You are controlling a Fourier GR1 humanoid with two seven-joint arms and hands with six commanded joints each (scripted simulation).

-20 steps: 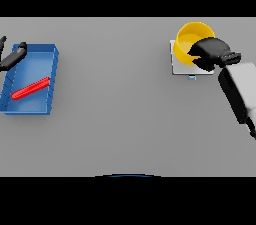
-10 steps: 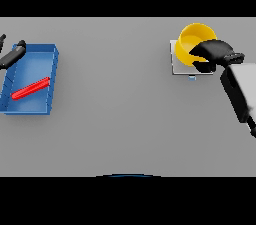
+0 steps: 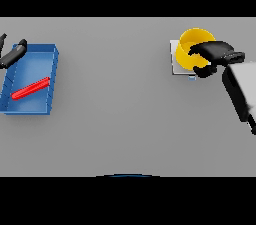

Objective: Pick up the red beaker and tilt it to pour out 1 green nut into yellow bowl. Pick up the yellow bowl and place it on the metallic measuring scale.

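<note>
The yellow bowl stands on the metallic scale at the far right of the table. My right hand reaches over the bowl's near right side, its fingers and thumb curled round the rim. Whatever lies inside the bowl is hidden from view. The red beaker lies on its side in the blue tray at the far left. My left hand hovers at the tray's far left corner with straight fingers, holding nothing.
A wide stretch of grey table separates the tray from the scale. The scale sits close to the table's far edge, and my right forearm slants in from the right side.
My right wrist has shifted slightly up and to the right while the hand stays on the bowl's rim. The bowl has shifted slightly; scale, tray and left hand have not moved.
</note>
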